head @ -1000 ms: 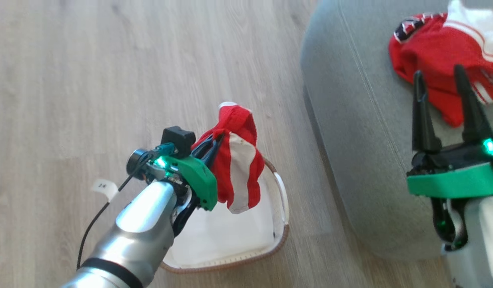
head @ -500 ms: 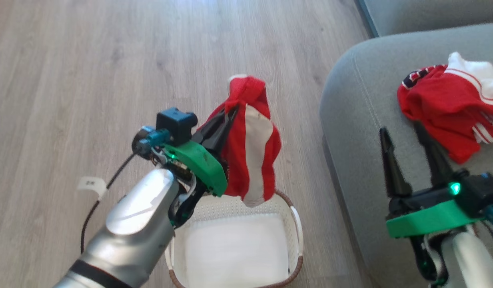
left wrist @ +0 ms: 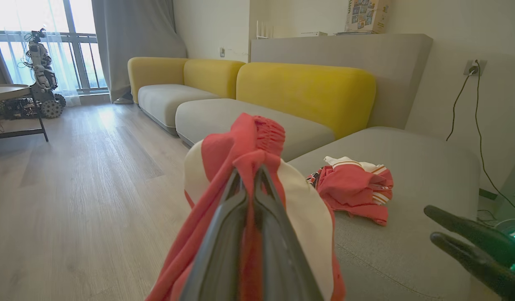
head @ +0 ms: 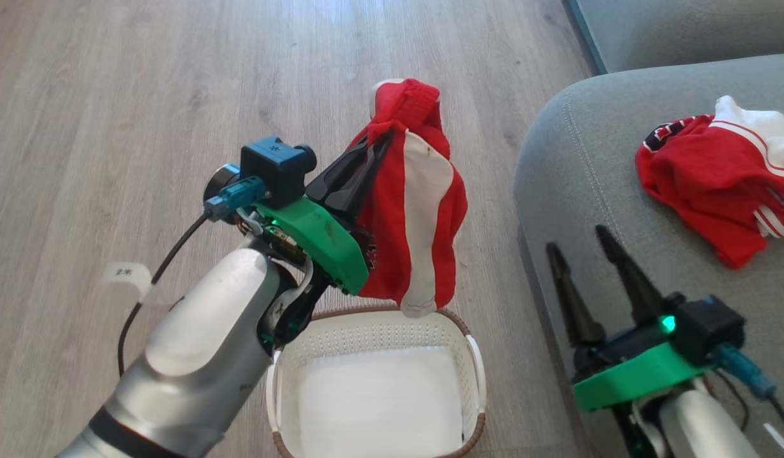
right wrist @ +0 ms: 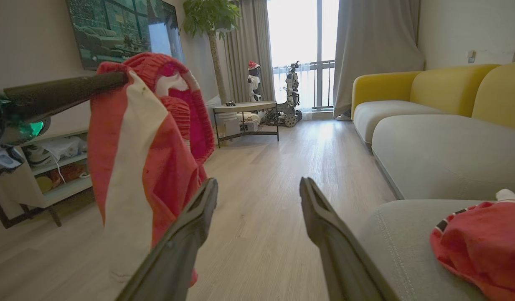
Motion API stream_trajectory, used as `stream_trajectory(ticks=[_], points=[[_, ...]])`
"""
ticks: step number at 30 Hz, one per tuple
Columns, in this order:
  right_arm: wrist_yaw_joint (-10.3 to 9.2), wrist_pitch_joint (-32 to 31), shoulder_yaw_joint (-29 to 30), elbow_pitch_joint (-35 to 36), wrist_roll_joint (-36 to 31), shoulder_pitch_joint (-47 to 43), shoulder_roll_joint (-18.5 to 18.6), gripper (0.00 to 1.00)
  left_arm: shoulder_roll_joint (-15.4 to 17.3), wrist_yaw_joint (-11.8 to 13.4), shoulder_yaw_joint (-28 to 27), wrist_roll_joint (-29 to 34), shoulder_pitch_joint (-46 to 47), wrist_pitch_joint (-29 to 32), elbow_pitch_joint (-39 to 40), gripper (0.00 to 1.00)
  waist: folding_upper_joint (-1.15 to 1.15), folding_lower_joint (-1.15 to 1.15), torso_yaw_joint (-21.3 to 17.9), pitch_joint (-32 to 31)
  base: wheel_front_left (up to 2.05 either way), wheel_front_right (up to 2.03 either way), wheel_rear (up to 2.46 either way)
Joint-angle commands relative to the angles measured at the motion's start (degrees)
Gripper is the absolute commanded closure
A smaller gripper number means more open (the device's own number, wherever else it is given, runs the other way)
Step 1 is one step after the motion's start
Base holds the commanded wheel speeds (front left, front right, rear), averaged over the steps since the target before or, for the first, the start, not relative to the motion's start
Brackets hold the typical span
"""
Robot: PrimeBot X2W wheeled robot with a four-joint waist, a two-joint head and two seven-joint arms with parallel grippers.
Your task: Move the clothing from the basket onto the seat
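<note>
My left gripper (head: 382, 141) is shut on a red garment with a white stripe (head: 423, 210), which hangs above the far rim of the white basket (head: 474, 362). In the left wrist view the cloth (left wrist: 257, 142) is pinched between the fingertips of the left gripper (left wrist: 251, 169). The basket holds only its flat white base. Another piece of red clothing (head: 716, 178) lies crumpled on the grey-green seat (head: 576, 184). My right gripper (head: 579, 238) stands open over the seat's near edge, with nothing between its fingers (right wrist: 190, 217). The right wrist view shows the held garment (right wrist: 144, 159) hanging at the left.
Pale wooden floor (head: 144, 95) runs to the left and beyond the basket. A second grey cushion (head: 684, 25) lies at the top right. Yellow-backed sofas (left wrist: 303, 88), a low table (right wrist: 244, 108) and a shelf (right wrist: 52, 167) stand further off.
My left gripper has lifted the red garment higher above the basket. The head camera has shifted, so the basket and seat sit lower. My right gripper has drawn back from the clothing on the seat.
</note>
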State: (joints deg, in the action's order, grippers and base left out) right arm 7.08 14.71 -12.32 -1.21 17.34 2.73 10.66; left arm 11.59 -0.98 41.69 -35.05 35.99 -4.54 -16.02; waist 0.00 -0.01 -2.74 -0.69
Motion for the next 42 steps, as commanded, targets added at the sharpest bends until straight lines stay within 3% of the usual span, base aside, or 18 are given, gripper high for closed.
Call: stream_trajectory(ticks=[1,15,25,36,42], points=[[0.41,0.3,-2.4,1.5,0.8,1.7,0.2,0.0,1.7,0.4,-2.7,-0.6,3.1,0.3,2.7,1.0,0.0,0.01,0.1,0.2,0.0,0.0,0.0],[0.41,0.3,-13.8,-4.9,4.6,11.0,1.5,0.0,1.8,0.0,-1.7,-0.8,3.4,0.3,4.4,1.0,0.0,0.01,2.1,1.3,0.0,0.0,0.0],[0.41,0.3,-20.1,-10.8,11.6,18.6,4.1,0.0,1.0,-1.9,0.2,-1.1,3.9,0.3,3.9,1.0,0.0,0.01,6.3,0.9,0.0,0.0,0.0],[0.41,0.3,-32.7,-13.4,29.8,26.3,7.6,0.0,0.6,-2.7,1.8,-1.1,4.4,0.5,4.4,1.0,0.0,0.01,9.2,1.2,0.0,0.0,0.0],[0.41,0.3,-38.0,-15.2,33.5,31.3,8.0,0.0,0.3,-3.0,2.8,-1.2,4.4,1.0,5.2,1.0,0.0,0.01,10.1,1.5,0.0,0.0,0.0]])
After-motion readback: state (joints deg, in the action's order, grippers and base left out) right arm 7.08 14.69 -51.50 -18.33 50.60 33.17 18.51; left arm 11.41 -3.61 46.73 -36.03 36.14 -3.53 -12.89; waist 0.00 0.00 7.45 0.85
